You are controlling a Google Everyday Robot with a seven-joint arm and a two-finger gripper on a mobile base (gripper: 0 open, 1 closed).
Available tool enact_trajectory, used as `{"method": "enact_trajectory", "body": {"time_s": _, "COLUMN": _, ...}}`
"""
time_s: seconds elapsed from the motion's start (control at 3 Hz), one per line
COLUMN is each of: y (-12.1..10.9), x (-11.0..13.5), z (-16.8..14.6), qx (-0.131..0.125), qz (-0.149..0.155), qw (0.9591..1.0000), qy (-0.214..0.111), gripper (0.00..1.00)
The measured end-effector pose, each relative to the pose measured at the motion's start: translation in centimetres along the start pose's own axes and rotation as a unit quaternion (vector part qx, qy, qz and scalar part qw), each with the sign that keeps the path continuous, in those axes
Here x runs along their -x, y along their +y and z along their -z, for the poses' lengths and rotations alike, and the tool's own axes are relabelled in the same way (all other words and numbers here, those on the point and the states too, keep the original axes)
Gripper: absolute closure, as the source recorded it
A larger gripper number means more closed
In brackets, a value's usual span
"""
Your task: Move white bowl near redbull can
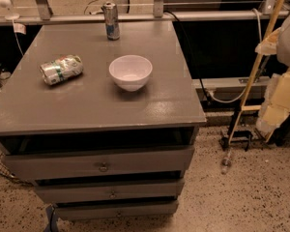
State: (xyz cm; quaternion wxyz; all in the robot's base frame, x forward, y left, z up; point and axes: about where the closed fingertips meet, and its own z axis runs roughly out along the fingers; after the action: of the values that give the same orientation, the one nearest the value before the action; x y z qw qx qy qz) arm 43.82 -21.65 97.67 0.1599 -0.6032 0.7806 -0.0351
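White bowl [130,72] empty, mid surface [154,108]; redbull can [111,21] upright at back, dented can [61,69] lying L. Gripper [280,99] off R edge, state can't tell.

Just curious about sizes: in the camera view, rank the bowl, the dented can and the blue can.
Largest first: white bowl; dented can; tall blue can. The blue can stands farther back, so the cans' order is unsure. The gripper hangs at the right, beside the table.

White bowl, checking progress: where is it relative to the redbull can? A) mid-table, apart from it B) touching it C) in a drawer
A: the white bowl sits midway on the table, apart from the redbull can at its far edge; the gripper is off to the right.
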Motion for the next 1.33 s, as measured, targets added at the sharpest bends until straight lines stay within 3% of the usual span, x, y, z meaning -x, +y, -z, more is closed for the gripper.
{"method": "enact_trajectory", "body": {"time_s": 0.33, "y": -0.1, "x": 0.2, "z": 0.0, "qx": -0.003, "qz": 0.003, "qw": 1.0, "qy": -0.002, "gripper": 0.0}}
{"method": "enact_trajectory", "body": {"time_s": 0.67, "y": -2.5, "x": 4.2, "z": -1.9, "qx": -0.009, "qz": 0.085, "qw": 0.9958, "qy": -0.031, "gripper": 0.0}}
{"method": "enact_trajectory", "body": {"time_s": 1.0, "y": -5.2, "x": 10.8, "z": -5.4, "qx": 0.0, "qz": 0.197, "qw": 0.9779, "qy": -0.071, "gripper": 0.0}}
{"method": "enact_trajectory", "body": {"time_s": 1.33, "y": -5.2, "x": 10.8, "z": -5.4, "qx": 0.0, "qz": 0.197, "qw": 0.9779, "qy": -0.071, "gripper": 0.0}}
